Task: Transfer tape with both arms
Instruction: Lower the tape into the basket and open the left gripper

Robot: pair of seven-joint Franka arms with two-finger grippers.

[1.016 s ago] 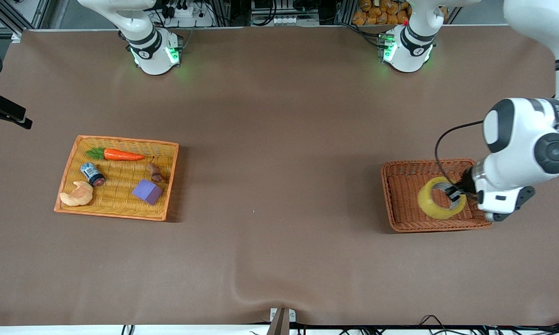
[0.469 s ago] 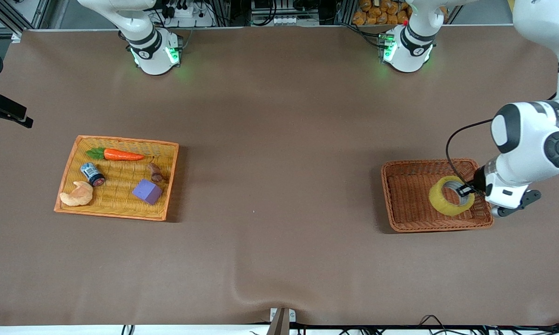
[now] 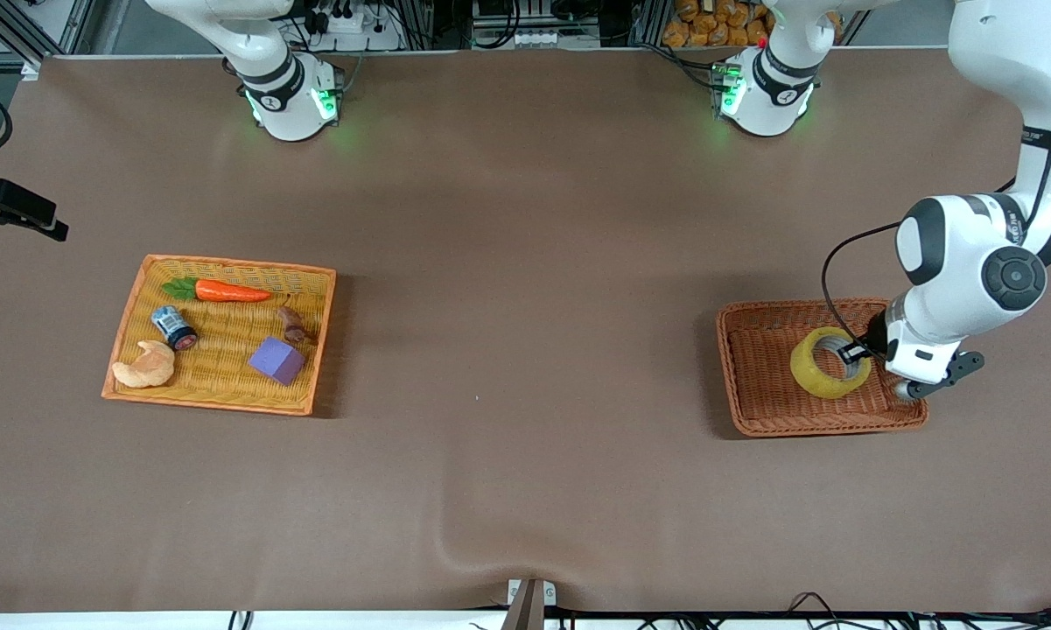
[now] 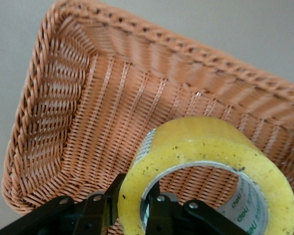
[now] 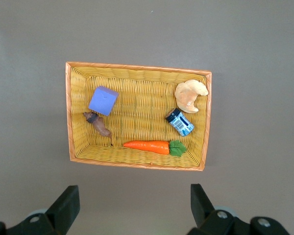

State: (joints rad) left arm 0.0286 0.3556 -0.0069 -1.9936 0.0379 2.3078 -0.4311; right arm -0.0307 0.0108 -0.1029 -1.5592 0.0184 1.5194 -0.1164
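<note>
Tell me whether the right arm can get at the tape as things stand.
Probably not yet. The tape is over the brown basket at the left arm's end, clamped in the left gripper; the right gripper hovers open above the yellow basket.

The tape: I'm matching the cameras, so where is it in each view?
Front view: tape in the brown basket, left gripper shut on its wall.
Left wrist view: tape close up, same basket below.
Right wrist view: not in it.
Shared landmark: the brown basket.

Yellow tape point(image 3: 829, 374), brown woven basket point(image 3: 757, 385), orange carrot point(image 3: 232, 291), purple cube point(image 3: 276, 360).
</note>
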